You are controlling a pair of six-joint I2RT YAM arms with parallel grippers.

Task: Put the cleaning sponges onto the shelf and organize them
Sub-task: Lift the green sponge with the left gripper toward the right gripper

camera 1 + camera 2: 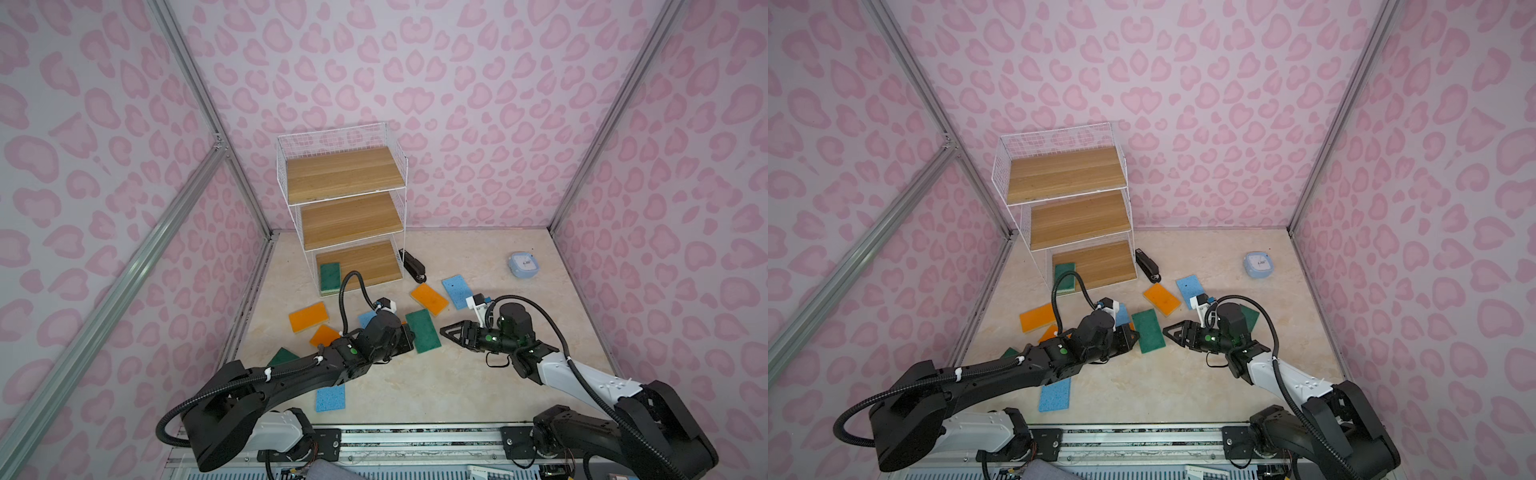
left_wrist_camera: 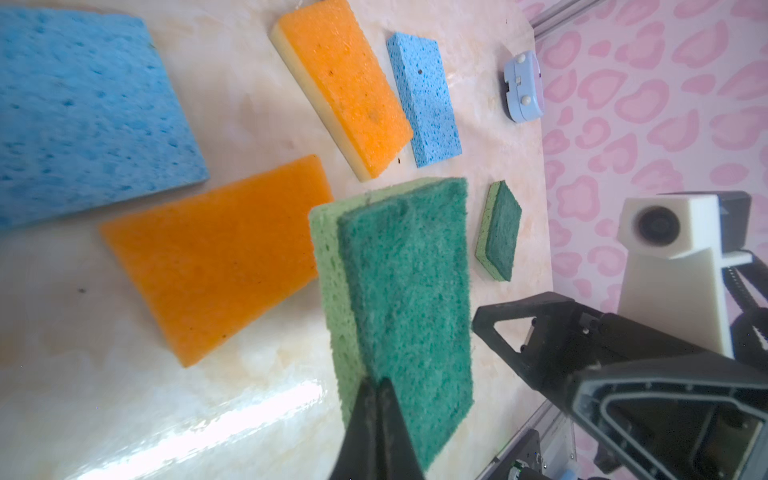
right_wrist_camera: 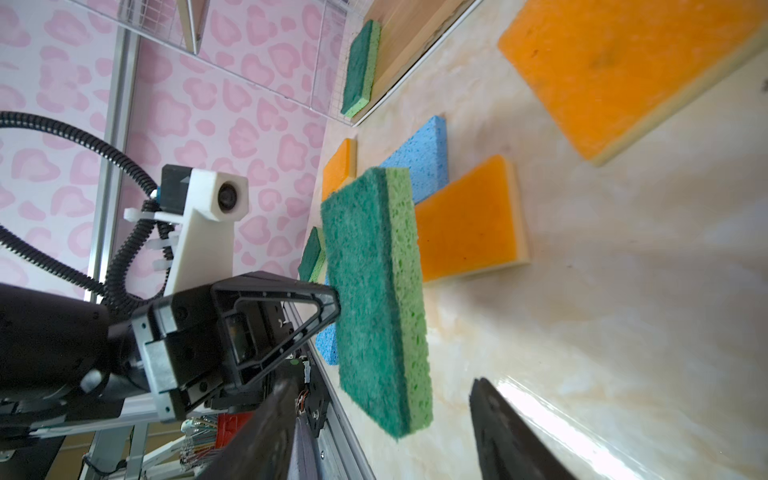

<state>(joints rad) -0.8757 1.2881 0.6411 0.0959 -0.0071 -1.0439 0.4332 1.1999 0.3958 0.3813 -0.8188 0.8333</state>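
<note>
Left claw (image 1: 409, 337) pinched shut on green sponge (image 1: 424, 330), held just clear of surface (image 1: 415, 386) at centre, long axis near-far. Right claw (image 1: 445, 331) open, empty, just right. Shelf (image 1: 345, 174) far-left; left arm nearer.

Beige marble table (image 1: 436, 386): shelf (image 1: 345, 174) at back left, black stapler (image 1: 412, 266) just beside it, pale-blue case (image 1: 523, 264) back right, orange sponges (image 1: 308, 316) and blue sponges (image 1: 330, 397) scattered flat. Bottom shelf board, left side: green sponge (image 1: 330, 274).
</note>
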